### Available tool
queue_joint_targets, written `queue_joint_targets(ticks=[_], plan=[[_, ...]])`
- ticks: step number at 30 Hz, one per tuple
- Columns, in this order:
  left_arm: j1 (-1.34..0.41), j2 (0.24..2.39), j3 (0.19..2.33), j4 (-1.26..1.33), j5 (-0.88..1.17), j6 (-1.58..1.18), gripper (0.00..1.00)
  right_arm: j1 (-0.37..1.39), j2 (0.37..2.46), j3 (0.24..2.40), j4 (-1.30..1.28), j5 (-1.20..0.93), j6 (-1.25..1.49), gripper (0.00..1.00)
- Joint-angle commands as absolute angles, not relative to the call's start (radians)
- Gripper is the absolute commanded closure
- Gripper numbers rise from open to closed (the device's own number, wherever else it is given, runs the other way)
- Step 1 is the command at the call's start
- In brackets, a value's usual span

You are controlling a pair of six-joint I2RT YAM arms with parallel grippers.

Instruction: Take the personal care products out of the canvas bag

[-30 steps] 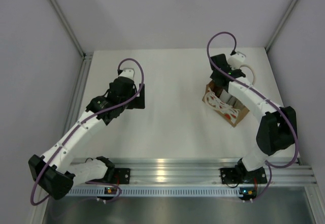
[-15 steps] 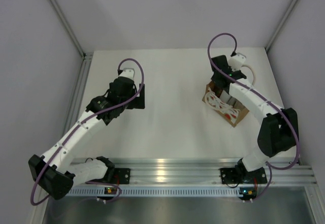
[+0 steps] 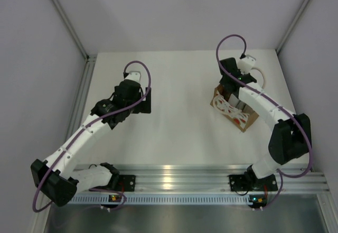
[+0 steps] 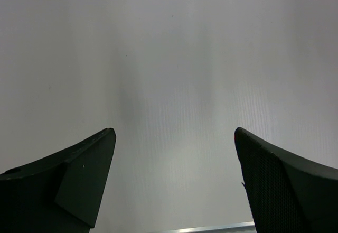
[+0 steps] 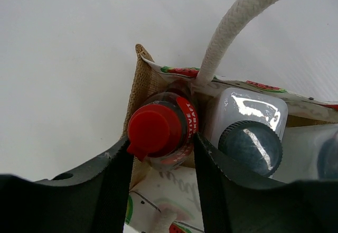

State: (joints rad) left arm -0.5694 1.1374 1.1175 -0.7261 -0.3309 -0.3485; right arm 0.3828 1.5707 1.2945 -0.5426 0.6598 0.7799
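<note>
The canvas bag [image 3: 236,112] stands on the right of the table, tan with a white-and-red print and a cream handle [image 5: 237,16]. My right gripper [image 3: 231,89] reaches down into its far end. In the right wrist view its fingers [image 5: 161,144] press both sides of the red bottle with red cap [image 5: 156,130], which stands upright inside the bag [image 5: 138,85]. A pale glossy bottle with a dark cap [image 5: 251,146] stands beside it, and another pale container [image 5: 311,143] at the right edge. The slim tube is hidden. My left gripper [image 3: 145,100] [image 4: 174,138] is open and empty over bare table.
White table with purple walls on three sides. An aluminium rail [image 3: 174,177] runs along the near edge by the arm bases. The bag's cream handle loop [image 3: 260,75] lies just behind the right wrist.
The right arm's elbow has shifted slightly. The bag, the bottles and the left arm have not visibly moved.
</note>
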Motion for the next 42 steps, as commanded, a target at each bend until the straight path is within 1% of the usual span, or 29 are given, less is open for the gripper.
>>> queue_joint_targets(ticks=[1, 6, 20, 31, 34, 37, 38, 40, 41, 42], plan=[[-0.571, 1.138, 1.111, -0.713, -0.342, -0.341, 0.02, 0.387, 1.615, 1.290, -0.528, 0.646, 0.785, 0.55], [-0.571, 1.135, 1.111, -0.712, -0.341, -0.342, 0.02, 0.387, 1.646, 1.284, -0.526, 0.641, 0.793, 0.55], [-0.571, 1.144, 1.111, -0.713, -0.331, -0.339, 0.02, 0.373, 1.713, 1.284, -0.485, 0.637, 0.772, 0.48], [-0.571, 1.152, 1.112, -0.712, -0.324, -0.337, 0.02, 0.367, 1.763, 1.295, -0.465, 0.646, 0.761, 0.47], [-0.571, 1.157, 1.112, -0.713, -0.321, -0.336, 0.02, 0.365, 1.764, 1.295, -0.451, 0.649, 0.761, 0.53], [-0.571, 1.157, 1.112, -0.713, -0.316, -0.334, 0.02, 0.365, 1.755, 1.295, -0.433, 0.658, 0.762, 0.64], [-0.571, 1.158, 1.114, -0.712, -0.314, -0.336, 0.02, 0.365, 1.753, 1.298, -0.430, 0.661, 0.762, 0.71], [-0.571, 1.160, 1.112, -0.713, -0.313, -0.336, 0.02, 0.365, 1.753, 1.314, -0.423, 0.666, 0.752, 0.74], [-0.571, 1.158, 1.112, -0.712, -0.311, -0.334, 0.02, 0.365, 1.758, 1.322, -0.423, 0.669, 0.744, 0.81], [-0.571, 1.160, 1.112, -0.712, -0.311, -0.336, 0.02, 0.367, 1.759, 1.331, -0.425, 0.670, 0.739, 0.84]])
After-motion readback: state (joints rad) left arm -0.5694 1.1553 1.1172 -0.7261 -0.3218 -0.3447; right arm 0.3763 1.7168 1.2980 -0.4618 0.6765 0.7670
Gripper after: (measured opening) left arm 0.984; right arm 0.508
